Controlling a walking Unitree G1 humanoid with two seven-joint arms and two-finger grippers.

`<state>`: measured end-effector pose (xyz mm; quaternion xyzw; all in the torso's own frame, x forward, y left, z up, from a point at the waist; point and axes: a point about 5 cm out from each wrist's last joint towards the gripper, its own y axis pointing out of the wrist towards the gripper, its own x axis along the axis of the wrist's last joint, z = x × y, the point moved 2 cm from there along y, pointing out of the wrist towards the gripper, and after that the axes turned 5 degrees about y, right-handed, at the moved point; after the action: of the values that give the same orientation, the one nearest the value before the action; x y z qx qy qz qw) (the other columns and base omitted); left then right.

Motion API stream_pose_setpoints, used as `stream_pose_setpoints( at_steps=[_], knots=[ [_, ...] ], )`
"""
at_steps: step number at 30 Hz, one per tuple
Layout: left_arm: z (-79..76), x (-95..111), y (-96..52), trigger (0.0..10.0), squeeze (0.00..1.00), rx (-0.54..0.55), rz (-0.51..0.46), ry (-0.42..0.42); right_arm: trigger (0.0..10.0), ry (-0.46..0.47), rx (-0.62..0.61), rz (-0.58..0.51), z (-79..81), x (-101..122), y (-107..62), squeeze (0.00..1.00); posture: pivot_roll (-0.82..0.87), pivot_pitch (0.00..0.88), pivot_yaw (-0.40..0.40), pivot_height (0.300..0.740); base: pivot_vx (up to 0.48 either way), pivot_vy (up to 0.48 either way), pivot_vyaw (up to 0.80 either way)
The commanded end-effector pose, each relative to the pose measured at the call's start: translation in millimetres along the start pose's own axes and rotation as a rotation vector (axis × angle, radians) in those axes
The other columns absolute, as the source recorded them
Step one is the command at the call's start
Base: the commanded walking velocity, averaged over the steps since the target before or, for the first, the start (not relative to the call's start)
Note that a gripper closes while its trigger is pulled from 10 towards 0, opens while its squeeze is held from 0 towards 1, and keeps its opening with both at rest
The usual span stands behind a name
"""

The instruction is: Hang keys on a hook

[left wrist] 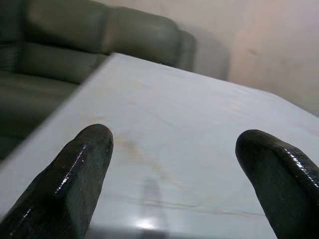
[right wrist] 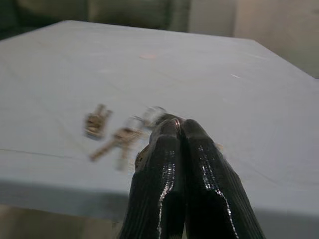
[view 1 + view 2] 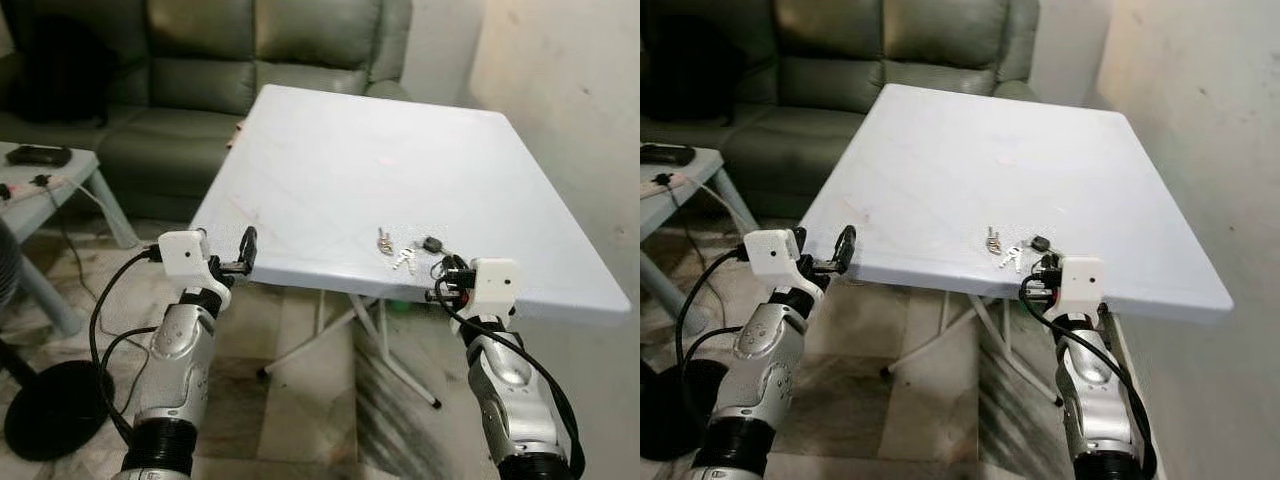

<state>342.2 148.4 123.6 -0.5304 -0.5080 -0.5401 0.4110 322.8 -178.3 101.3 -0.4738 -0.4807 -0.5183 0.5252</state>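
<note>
Our right gripper point(image 2: 182, 130), fingers pressed together, nears the keys point(image 3: 402, 252).
Left gripper point(image 1: 172, 164) gapes; closed fingers could shove keys toward twelve o'clock.

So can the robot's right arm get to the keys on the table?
Probably yes. The right tool sits at the white table's near edge, fingers shut, right beside the keys. Nothing lies between them, though it must open first.

Both arms are silver with ribbed black cuffs. White boxy housings sit at the wrists, trailing black cables. Each gripper has glossy black fingers point(image 1: 75, 184).
</note>
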Motion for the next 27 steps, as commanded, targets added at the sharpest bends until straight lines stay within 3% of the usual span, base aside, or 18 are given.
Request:
stream_pose_setpoints(
  at_steps=[1,11,14,27],
  knots=[
    [-8.3,-4,0.8,10.0,0.0,-0.042,0.027,0.019,10.0,-0.007,0.005,-0.015,-0.3,6,0.1,0.0,0.0,0.042,-0.051,0.74,0.0,0.0,-0.77],
    [-17.2,-3,9.2,10.0,0.0,-0.05,0.035,-0.026,10.0,0.003,0.019,0.003,6.6,1,-1.1,0.0,0.0,0.061,-0.027,0.74,0.0,0.0,-0.77],
    [-17.7,0,10.0,10.0,0.0,-0.056,0.022,0.013,10.0,0.006,0.023,-0.001,9.5,1,-1.0,0.0,0.01,0.06,-0.016,0.74,0.0,0.0,-0.77],
    [-3.2,9,5.8,10.0,0.0,-0.023,-0.009,0.026,10.0,0.024,0.027,-0.02,21.0,3,1.2,0.0,0.01,0.044,-0.008,0.74,0.0,0.0,-0.77]
  ],
)
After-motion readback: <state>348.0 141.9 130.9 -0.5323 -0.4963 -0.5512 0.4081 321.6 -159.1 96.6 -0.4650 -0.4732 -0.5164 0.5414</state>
